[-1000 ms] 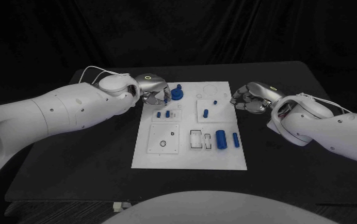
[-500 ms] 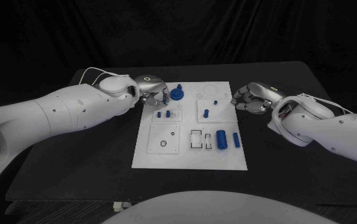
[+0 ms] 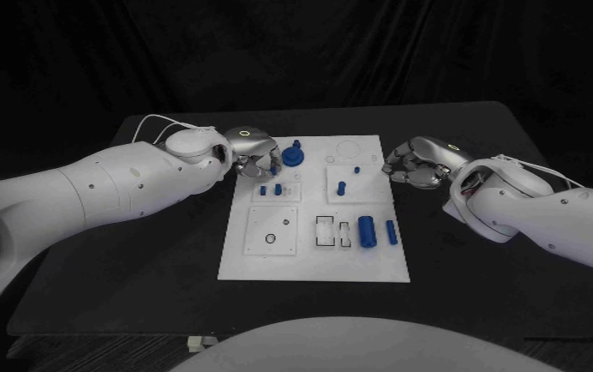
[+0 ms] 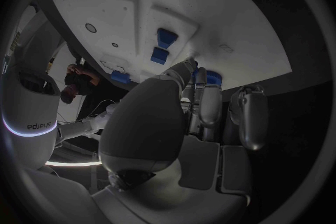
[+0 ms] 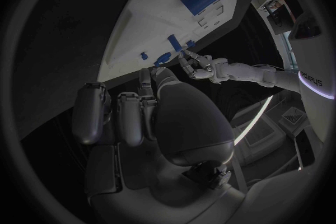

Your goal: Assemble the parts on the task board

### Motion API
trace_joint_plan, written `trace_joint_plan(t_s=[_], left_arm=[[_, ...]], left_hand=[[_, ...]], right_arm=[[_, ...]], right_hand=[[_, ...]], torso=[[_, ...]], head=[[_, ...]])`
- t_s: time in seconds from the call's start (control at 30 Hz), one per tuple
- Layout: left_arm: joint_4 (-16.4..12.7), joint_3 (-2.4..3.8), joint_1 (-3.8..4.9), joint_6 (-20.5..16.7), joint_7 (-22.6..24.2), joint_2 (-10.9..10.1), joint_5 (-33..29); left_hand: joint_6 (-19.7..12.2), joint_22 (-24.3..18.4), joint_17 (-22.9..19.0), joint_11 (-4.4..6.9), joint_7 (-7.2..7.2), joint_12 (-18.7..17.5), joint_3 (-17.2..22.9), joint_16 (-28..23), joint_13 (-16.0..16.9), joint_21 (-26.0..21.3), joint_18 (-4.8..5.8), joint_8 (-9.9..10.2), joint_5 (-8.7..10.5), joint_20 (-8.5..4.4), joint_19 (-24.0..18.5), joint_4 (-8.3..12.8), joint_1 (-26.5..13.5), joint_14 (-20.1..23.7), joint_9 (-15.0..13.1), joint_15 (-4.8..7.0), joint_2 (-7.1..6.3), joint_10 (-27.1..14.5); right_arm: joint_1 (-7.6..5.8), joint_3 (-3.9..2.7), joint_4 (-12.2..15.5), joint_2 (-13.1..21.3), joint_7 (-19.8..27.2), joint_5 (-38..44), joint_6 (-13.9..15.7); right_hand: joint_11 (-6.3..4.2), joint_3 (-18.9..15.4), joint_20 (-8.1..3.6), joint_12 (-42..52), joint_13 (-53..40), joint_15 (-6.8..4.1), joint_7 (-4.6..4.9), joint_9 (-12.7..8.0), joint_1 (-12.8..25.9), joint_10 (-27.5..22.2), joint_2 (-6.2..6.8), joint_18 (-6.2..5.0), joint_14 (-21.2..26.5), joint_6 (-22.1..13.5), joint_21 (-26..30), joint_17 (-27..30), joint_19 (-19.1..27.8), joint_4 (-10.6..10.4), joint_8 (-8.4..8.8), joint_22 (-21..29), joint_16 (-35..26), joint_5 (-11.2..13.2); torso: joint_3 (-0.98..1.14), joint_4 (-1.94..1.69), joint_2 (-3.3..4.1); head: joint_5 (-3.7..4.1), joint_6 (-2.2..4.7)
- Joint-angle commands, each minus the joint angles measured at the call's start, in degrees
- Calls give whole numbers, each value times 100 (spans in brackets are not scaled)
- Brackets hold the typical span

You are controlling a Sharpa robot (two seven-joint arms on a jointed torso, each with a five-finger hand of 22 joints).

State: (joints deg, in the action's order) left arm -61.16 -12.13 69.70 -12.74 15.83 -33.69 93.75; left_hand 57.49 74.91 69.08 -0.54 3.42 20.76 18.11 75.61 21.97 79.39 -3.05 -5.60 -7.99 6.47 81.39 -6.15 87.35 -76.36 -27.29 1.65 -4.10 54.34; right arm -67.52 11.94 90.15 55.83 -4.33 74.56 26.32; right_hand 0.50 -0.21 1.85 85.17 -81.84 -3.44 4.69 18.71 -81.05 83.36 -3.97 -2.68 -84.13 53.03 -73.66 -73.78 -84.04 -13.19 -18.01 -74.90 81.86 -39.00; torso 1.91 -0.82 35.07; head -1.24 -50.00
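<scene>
With our left hand holding a small blue peg beside the blue knob part on the task board and our right hand clenched empty, we judge placing the peg comes next.

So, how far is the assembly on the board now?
Early stage. Several small blue pegs already stand in the white task board. The left hand works with a small blue peg. Two blue cylinders lie loose; the right hand waits curled, holding nothing.
</scene>
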Motion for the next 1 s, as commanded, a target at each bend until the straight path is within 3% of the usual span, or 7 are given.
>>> trace_joint_plan(t_s=[0.03,1.0], left_arm=[[-8,1,-21,67,15,14,11],[-18,1,-56,106,-40,39,11]], left_hand=[[-6,1132,-4,-9,-24,-29,-24,-24,1,-22,25,37,-2,-8,-47,11,-22,39,8,-9,10,-26],[-15,1127,-35,-8,-26,-27,-27,-49,-5,-41,21,52,-2,-6,-63,-7,-44,68,17,-3,32,4]], right_arm=[[14,-3,15,10,-94,12,-26],[27,-3,11,-7,-93,12,-39]], right_hand=[[-51,33,49,-18,164,-45,-6,9,-19,163,-12,-92,-294,52,33,2,-21,-10,-2,-1030,-27,-15],[-53,42,48,-23,174,-47,-7,11,-17,158,-8,-95,-293,55,47,8,-17,-6,-3,-1026,-31,-15]], torso=[[2,-1,-1],[5,0,-2]], head=[[2,0],[1,0]])
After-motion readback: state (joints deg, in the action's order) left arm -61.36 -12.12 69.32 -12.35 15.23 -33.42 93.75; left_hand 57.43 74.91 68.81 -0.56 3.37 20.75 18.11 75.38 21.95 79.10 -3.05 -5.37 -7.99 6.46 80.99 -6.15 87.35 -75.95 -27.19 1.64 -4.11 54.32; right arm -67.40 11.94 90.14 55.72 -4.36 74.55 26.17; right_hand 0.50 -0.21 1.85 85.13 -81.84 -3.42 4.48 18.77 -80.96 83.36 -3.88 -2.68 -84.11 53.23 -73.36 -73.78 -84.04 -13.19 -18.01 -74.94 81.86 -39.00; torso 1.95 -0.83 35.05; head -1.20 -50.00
